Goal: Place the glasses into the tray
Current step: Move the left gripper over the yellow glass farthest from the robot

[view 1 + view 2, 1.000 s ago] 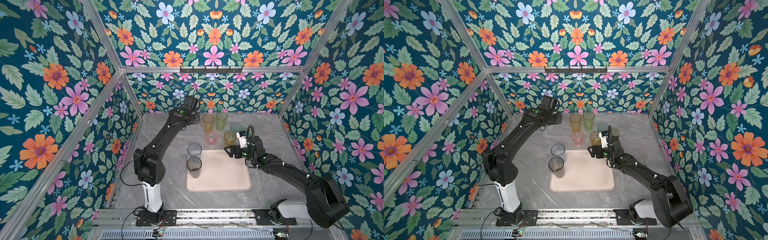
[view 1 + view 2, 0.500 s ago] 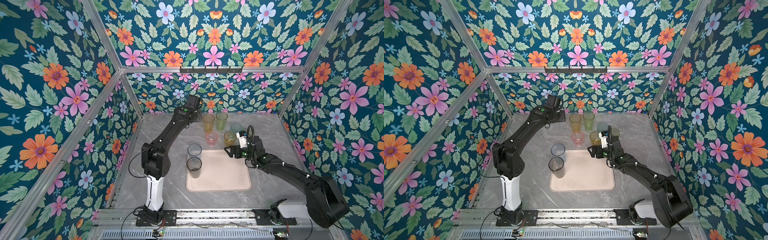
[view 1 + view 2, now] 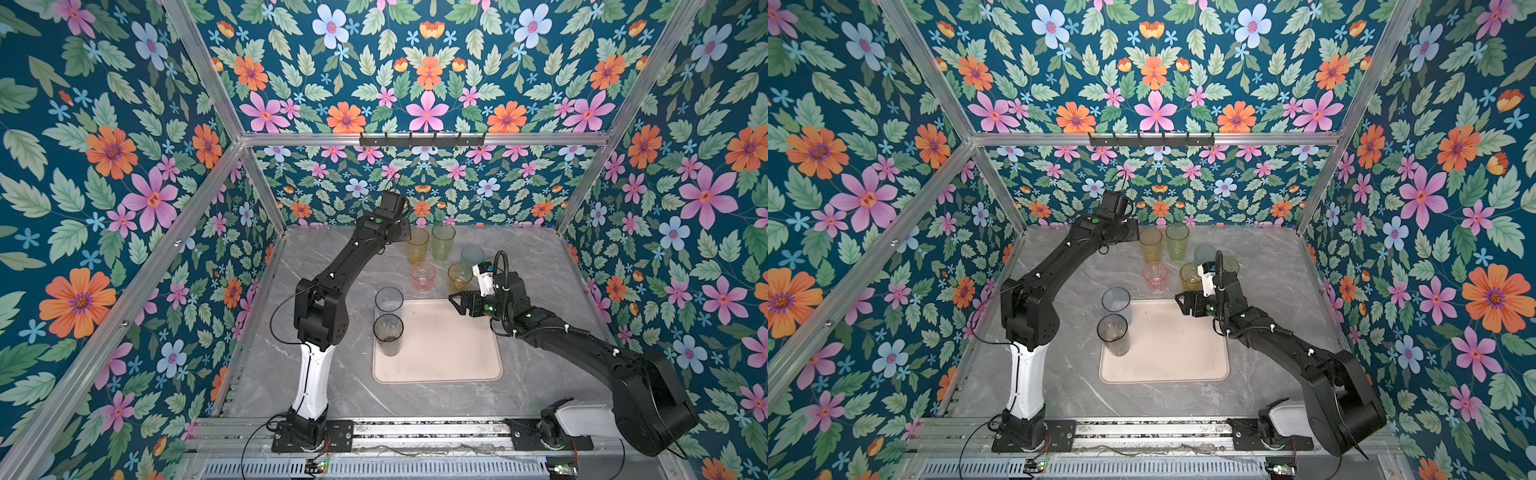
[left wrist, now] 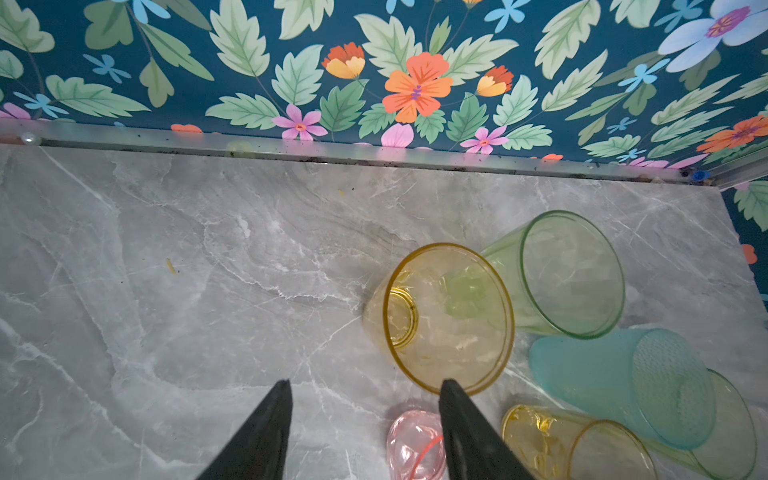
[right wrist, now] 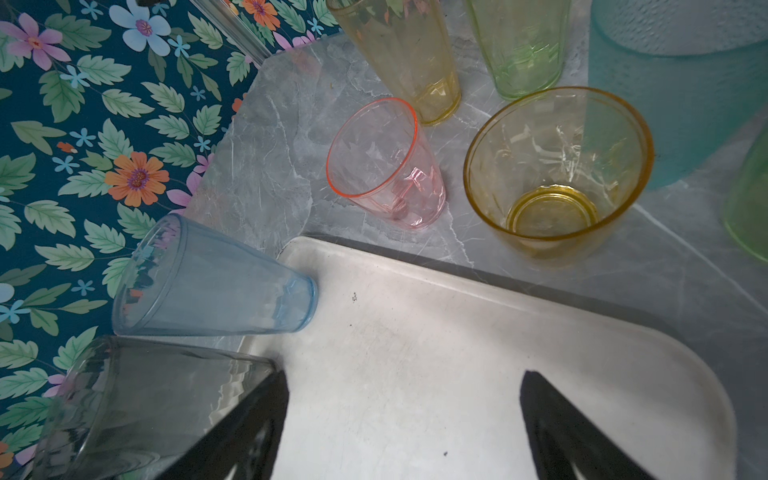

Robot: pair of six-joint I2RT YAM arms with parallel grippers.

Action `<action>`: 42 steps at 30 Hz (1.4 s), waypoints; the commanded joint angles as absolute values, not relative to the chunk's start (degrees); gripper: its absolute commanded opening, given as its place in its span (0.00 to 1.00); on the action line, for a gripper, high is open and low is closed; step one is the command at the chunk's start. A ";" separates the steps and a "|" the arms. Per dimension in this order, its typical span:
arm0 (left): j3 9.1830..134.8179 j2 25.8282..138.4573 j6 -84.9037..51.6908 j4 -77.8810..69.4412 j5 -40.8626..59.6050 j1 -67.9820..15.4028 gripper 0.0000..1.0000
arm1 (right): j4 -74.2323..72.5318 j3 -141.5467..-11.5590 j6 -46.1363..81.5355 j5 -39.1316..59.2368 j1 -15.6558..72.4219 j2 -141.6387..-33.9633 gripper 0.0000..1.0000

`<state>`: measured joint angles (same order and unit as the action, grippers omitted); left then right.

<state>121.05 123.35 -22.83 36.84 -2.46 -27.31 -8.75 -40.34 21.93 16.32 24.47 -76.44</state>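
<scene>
Tray: the flat pale pink-beige rectangular tray (image 3: 449, 357) lies at the middle of the grey marble worktop (image 3: 540, 257) in both top views.
Glasses in place: a tall pale blue translucent tumbler (image 3: 389, 300) stands at the tray's 10 o'clock corner and a tall smoky grey tumbler (image 3: 388, 332) at its 9 o'clock edge. Both are upright, close together, and inside the rim so far as I can tell.
Glasses waiting: six stand clustered on the worktop beyond the tray, from 12 to 1 o'clock. They are a tall amber tumbler (image 4: 449, 320), a tall green tumbler (image 3: 443, 242), a short pink tumbler (image 3: 423, 277), a short amber tumbler (image 3: 459, 277), a frosted teal tumbler (image 3: 472, 255) and a short green tumbler (image 5: 748, 195), the last half hidden behind the right wrist.
Step in hand: I judge this to be the approach to the tall amber tumbler, with no grasp yet.
Left gripper (image 4: 365, 384): its jaws are moderately parted and empty. One fingertip (image 4: 457, 407) overlaps the tumbler's near rim, though I cannot tell whether it touches, and the other hangs over bare worktop.
Right gripper (image 5: 403, 376): its jaws are wide and hold nothing. It hovers over the tray's 12 o'clock edge.
Next move calls for: shifting the left gripper until the amber wall sits between the jaws. The tall green tumbler stands just beside it at 3 o'clock, so there is little room for the outer finger. After that comes a gentle close, a straight lift, and a carry toward 6 o'clock onto free tray floor.
</scene>
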 commanded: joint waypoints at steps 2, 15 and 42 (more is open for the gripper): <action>123.48 124.79 -24.08 36.36 -3.81 -27.25 0.59 | -8.83 -40.57 21.53 16.38 24.48 -76.49 0.89; 127.37 129.34 -24.26 35.60 -2.68 -27.40 0.59 | -8.79 -40.75 21.55 16.48 24.52 -76.65 0.89; 132.28 137.63 -25.22 36.37 -1.36 -27.42 0.50 | -8.50 -41.04 21.70 16.26 24.56 -77.22 0.89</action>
<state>132.05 137.43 -25.17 36.47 -1.58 -27.38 -8.73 -40.45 21.91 16.32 24.53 -77.14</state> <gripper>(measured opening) 0.504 0.886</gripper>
